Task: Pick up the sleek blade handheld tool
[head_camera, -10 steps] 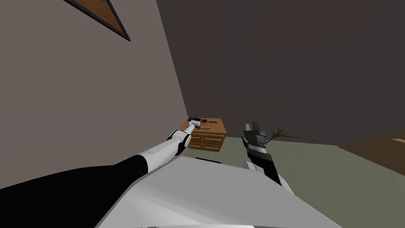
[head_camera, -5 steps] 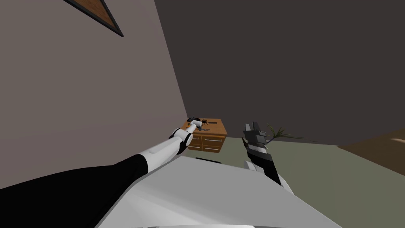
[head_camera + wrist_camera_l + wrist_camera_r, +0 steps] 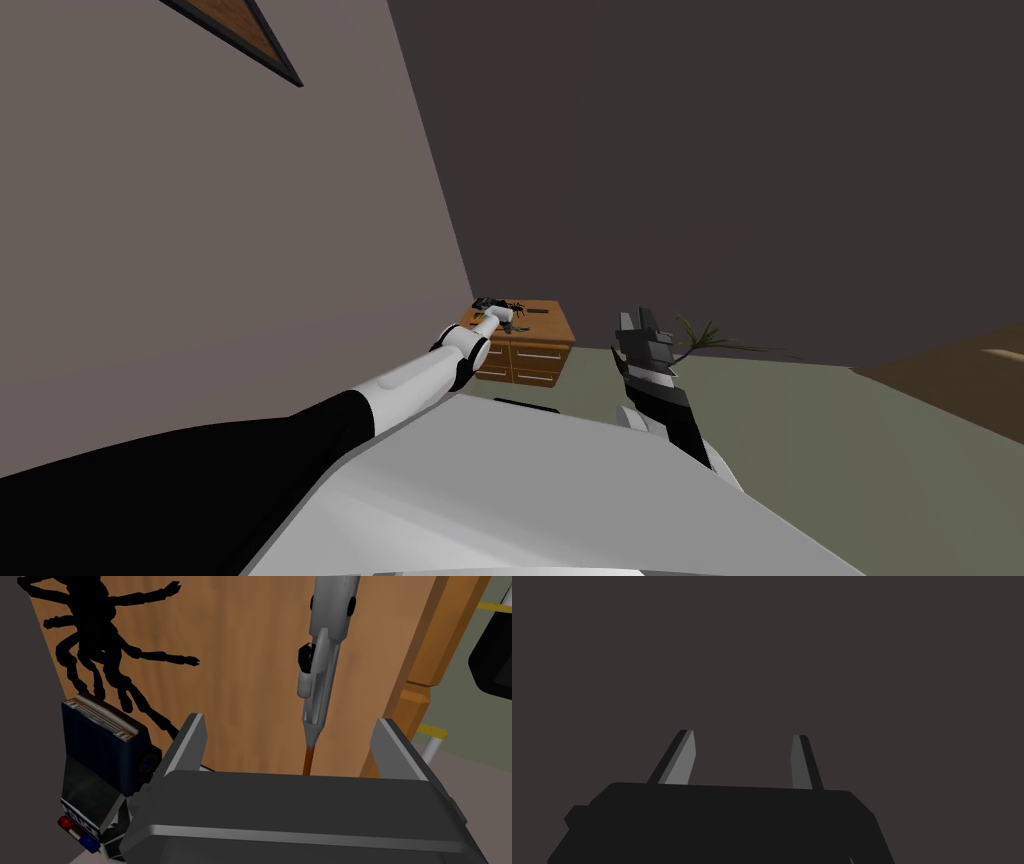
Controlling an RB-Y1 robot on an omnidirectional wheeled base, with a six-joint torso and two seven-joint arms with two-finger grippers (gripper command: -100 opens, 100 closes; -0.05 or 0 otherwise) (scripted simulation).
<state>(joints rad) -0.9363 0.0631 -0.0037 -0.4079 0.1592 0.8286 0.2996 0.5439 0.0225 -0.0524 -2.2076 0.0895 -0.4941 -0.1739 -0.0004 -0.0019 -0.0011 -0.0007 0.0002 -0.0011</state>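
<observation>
**Head view.** The left arm is reaching toward the centre of the frame, where the left gripper is hanging over the top of a low wooden desk with drawers, which is standing in the corner of the room. A black toy spider is lying on the desk just right of the gripper. Right of centre, the right gripper is pointing upward, well apart from the desk, with a green plant showing just beyond it on the floor. A framed picture is hanging at the upper left.

**Left wrist view.** The fingers are standing wide apart and touching nothing. The sleek blade handheld tool, grey with a black button, is lying flat on the desk between the lines of the two fingers, nearer the one by the desk's edge. Its narrow orange-brown tip is pointing at the gripper's body. The spider is sprawling beside the other finger, apart from the tool. A toy police car is crowding close against that same finger.

**Right wrist view.** The fingers are standing apart and gripping nothing.
</observation>
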